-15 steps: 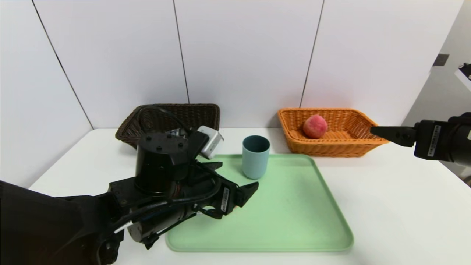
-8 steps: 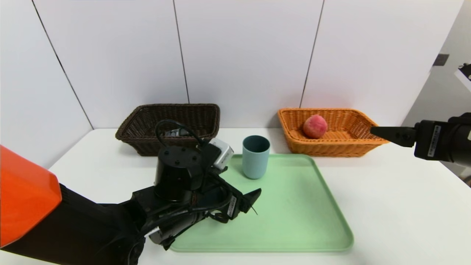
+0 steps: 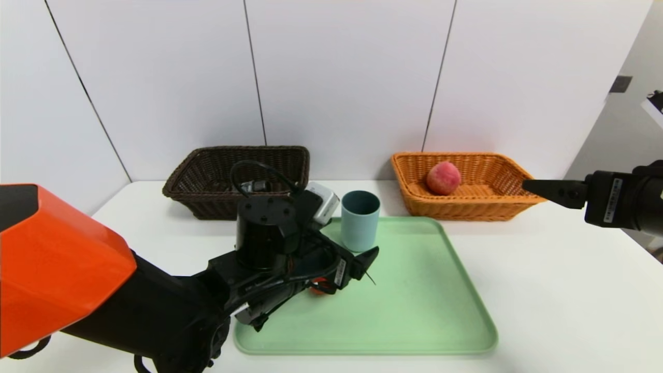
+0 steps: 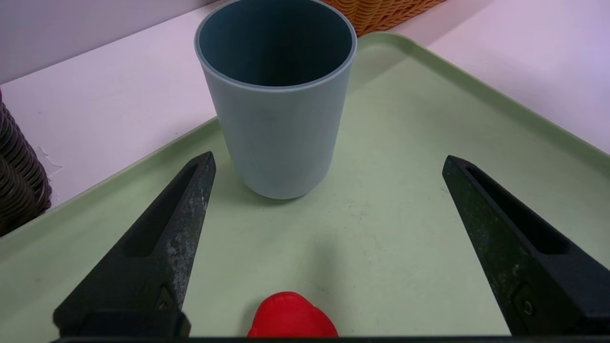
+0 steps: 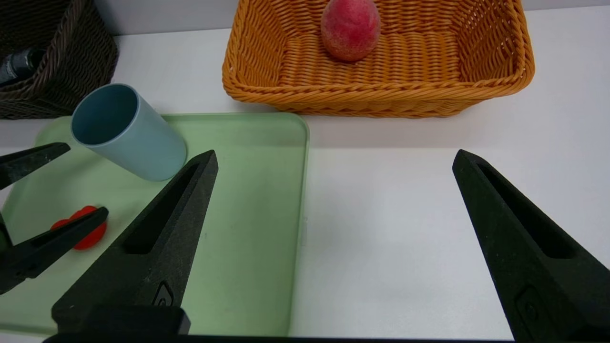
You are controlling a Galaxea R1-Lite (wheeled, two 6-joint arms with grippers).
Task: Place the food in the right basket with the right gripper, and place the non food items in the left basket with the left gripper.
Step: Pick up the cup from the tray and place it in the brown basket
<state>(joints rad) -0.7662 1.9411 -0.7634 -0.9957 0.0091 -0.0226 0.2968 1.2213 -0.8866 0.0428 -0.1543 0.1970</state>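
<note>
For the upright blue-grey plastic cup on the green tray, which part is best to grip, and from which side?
Probably the blue-grey plastic cup at mid-wall, approached level from the open left end effector: its smooth, upright, round wall fits between the fingers.

Bright, even overhead light, soft shadows under the cup (image 4: 276, 109), wrist views bend at edges

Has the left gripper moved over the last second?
Yes. The left gripper has advanced across the green tray toward the blue-grey cup, open.
</note>
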